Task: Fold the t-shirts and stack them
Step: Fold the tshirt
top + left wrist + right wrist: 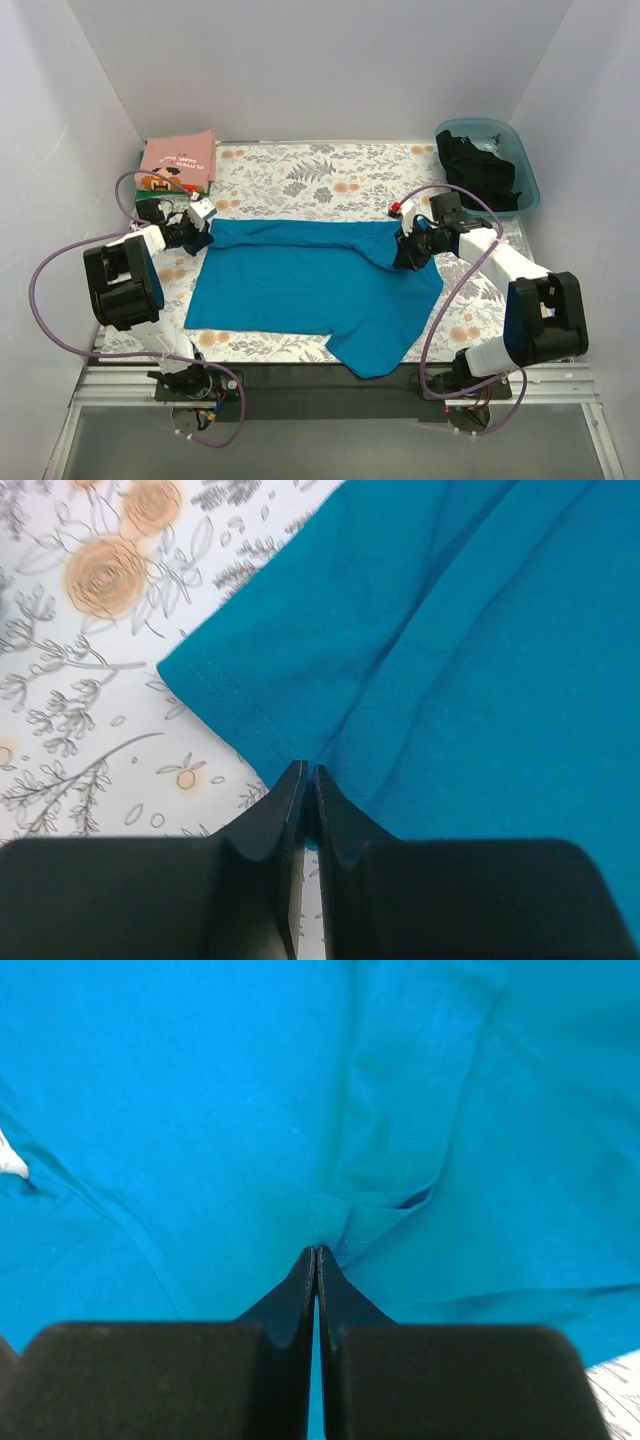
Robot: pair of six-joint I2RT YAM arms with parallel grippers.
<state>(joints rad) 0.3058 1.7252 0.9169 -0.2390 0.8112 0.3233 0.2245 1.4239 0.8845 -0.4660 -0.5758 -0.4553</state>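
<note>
My left gripper (196,233) is pinched shut on the teal-blue t-shirt (300,285) at its 10 o'clock corner. My right gripper (408,250) pinches a fold at its 2 o'clock corner. The shirt lies spread mid-table (300,175). The pink t-shirt (180,157) sits folded at the table's 11 o'clock corner.

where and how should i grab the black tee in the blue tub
Pinch a raised fold of the crumpled black cloth t-shirt, coming straight down from above: the translucent blue plastic tub walls it in, so a sideways reach looks blocked.
</note>
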